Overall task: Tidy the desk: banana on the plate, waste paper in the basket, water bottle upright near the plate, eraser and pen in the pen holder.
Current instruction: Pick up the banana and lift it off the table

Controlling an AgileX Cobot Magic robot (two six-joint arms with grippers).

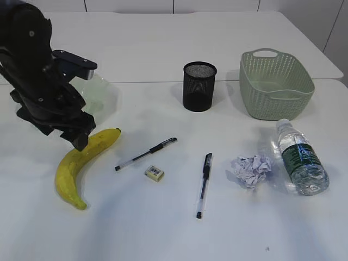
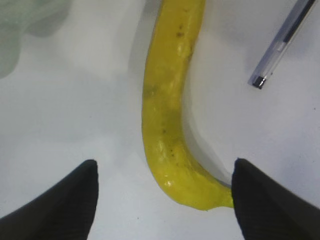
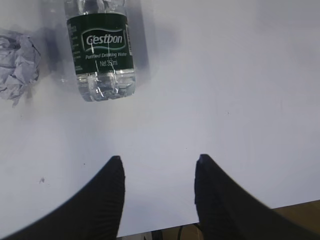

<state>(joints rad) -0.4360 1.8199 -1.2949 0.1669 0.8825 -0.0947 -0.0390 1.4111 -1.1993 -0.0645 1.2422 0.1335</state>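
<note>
Two pens lay on the desk (image 1: 163, 228); one pen (image 1: 145, 154) slanted just right of the banana (image 1: 81, 166), the other pen (image 1: 203, 185) lay nearly upright in the exterior view, left of the waste paper (image 1: 252, 170); the eraser (image 1: 154, 173) sat between the two pens. The left gripper (image 2: 165, 200) hung low over the banana's upper end with its jaws spread wide, one on each side of the fruit, gripping nothing; the plate (image 1: 98, 93) stood behind that arm, partly hidden. The right gripper (image 3: 159, 192) showed only in its wrist view, jaws partly apart and empty, above bare desk near the water bottle (image 3: 102, 47), which lay on its side beside the waste paper; the pen holder (image 1: 199, 86) and basket (image 1: 275, 86) stood upright farther back.
</note>
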